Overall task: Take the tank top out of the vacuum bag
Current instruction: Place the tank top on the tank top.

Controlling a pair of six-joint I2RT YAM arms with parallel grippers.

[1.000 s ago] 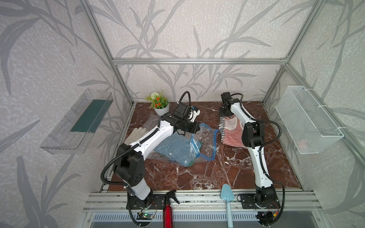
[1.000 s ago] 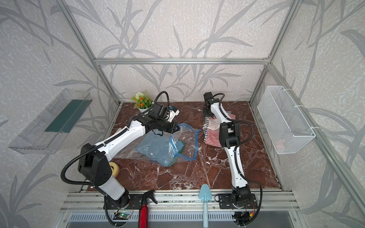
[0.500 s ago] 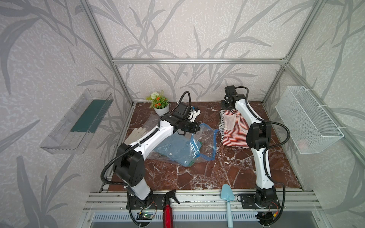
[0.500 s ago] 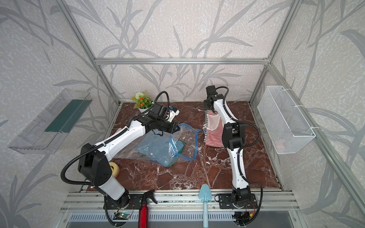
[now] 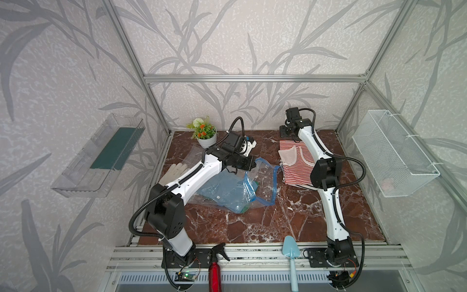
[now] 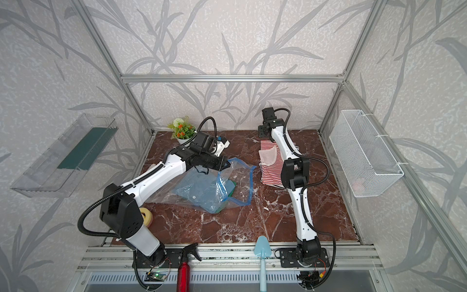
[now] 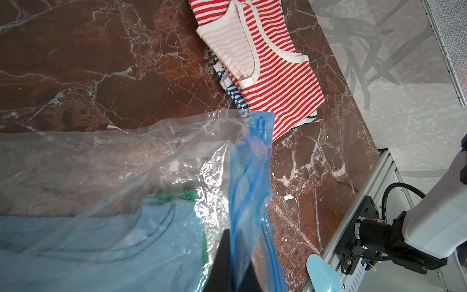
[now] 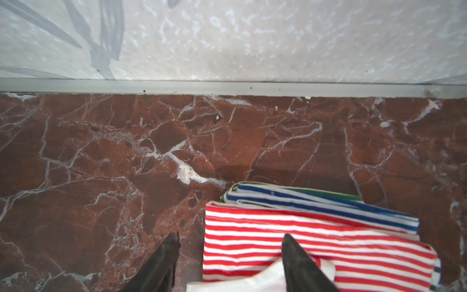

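A red-brown marble desk [image 5: 252, 222] fills the floor of a metal-framed booth papered with grey leaves. At the centre of both top views lies the vacuum bag [image 5: 235, 187], clear and crinkled, its blue zip strip [image 5: 274, 182] along the open mouth that faces the right of the frame. Inside it a light-blue garment [image 5: 222, 189] lies over a green one [image 6: 231, 188]. The left arm [image 5: 199, 174] reaches across the bag's left part, and in the left wrist view the left jaws are pressed together, pinching the zip strip [image 7: 249, 177]. The red-and-white tank top [image 5: 298, 164] lies out of the bag, just right of its mouth, on top of a folded blue-striped garment [image 8: 316, 204]. The right arm [image 5: 326, 174] crosses over the tank top and hides part of it. The right jaws are spread above the tank top's far edge [image 8: 316, 240], one of the fingers [image 8: 161, 263] over bare marble. At the left of the frame a clear wall tray [image 5: 75, 182] holds a dark green sheet [image 5: 113, 149]. At the right a white wire basket [image 5: 394, 154] holds something pale pink, too faint to name. A potted plant [image 5: 206, 132] stands at upper centre, white gloves [image 5: 174, 172] lie left of the bag, a tape roll [image 6: 146, 217] lies beside the left arm's base, and a red spray bottle [image 5: 214, 268] and a blue trowel [image 5: 290, 252] rest on the front rail.
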